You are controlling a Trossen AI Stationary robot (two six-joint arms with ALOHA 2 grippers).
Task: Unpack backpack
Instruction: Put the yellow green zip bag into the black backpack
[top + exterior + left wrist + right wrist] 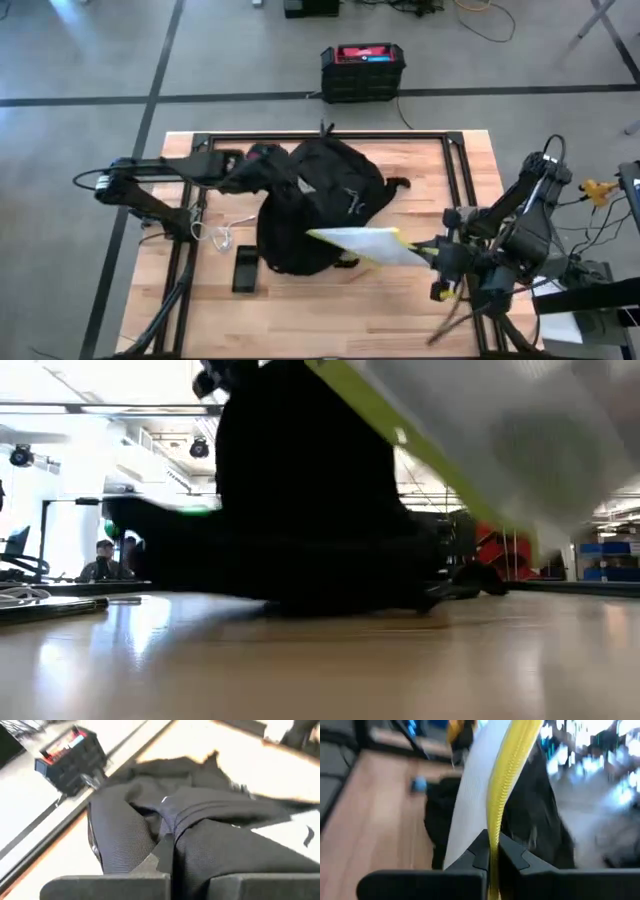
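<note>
Two grippers are at work around the backpack (318, 205), which lies slumped in the middle of the wooden table (400, 300). Nearest the table's front edge, the right gripper (437, 250) hangs to the right of the backpack, its fingers closed on the edge of a flat white pouch with a yellow zipper (365, 243). In the right wrist view the yellow zip edge of that pouch (506, 780) runs straight down between the two dark fingers (480, 852), which pinch it tight. The pouch stretches from the gripper toward the backpack, its far end lying over the backpack's front right part, lifted clear of the tabletop. To the front left of the backpack a dark phone-like slab (245, 268) lies flat on the wood, with a coil of pale cable (218, 232) just beyond it. Farther back, the left gripper (238, 168) sits at the backpack's rear left corner, its fingers shut on a fold of black backpack fabric (165, 845), as the left wrist view shows. Beyond the table's far edge, behind the backpack, a black box with a red top (362, 70) stands on the floor. In the low view a seated person (103, 560) shows far behind the backpack.
</note>
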